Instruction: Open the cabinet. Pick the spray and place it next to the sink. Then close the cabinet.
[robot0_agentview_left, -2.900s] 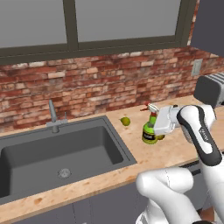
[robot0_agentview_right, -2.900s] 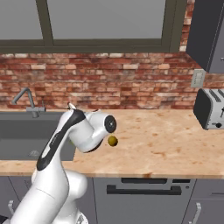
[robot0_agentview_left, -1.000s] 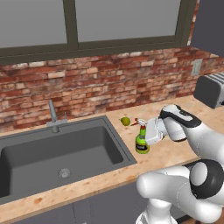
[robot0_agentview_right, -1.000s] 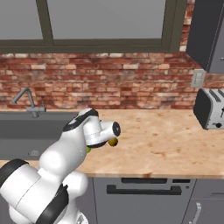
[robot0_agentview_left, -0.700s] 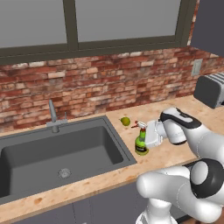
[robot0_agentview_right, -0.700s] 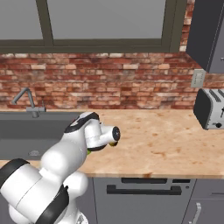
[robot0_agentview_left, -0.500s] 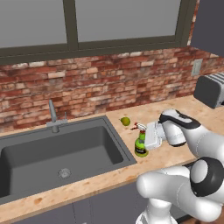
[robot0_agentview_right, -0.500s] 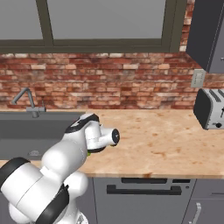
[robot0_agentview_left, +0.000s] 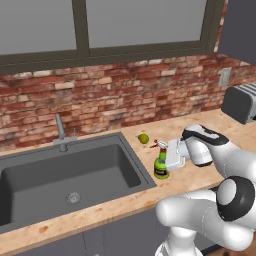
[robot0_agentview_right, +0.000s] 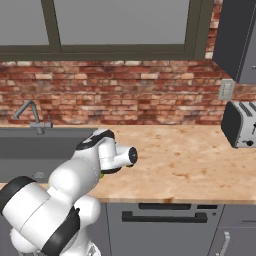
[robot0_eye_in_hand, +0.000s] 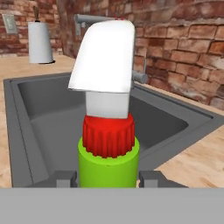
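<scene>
One spray (robot0_agentview_left: 161, 167) stood upright on the wooden counter (robot0_agentview_left: 200, 176), just beside the right-hand rim of the sink (robot0_agentview_left: 75, 175) as seen in the left base view. The gripper (robot0_agentview_left: 168, 155) was level with the bottle's upper part and closed on it; in the hand view both dark finger tips (robot0_eye_in_hand: 65, 178) sat against the green neck, one on either side, with the red collar and white trigger head rising above them. The jaws stood at a middling width, taken up by the bottle. Contact between the bottle base and the counter could not be confirmed, though the base appeared at counter level.

A small green lime (robot0_agentview_left: 143, 138) lay on the counter to the right of the sink's right rear corner, apart from the spray. The faucet (robot0_agentview_left: 61, 134) stood at the sink's back rim, against the brick wall. A toaster (robot0_agentview_right: 240, 124) sat far along the counter to the right of the sink. A paper towel roll (robot0_eye_in_hand: 40, 42) stood on the counter beyond the sink's far side in the hand view. A grey cabinet (robot0_agentview_right: 236, 37) hung on the wall above the toaster; whether its doors were open or closed could not be determined.
</scene>
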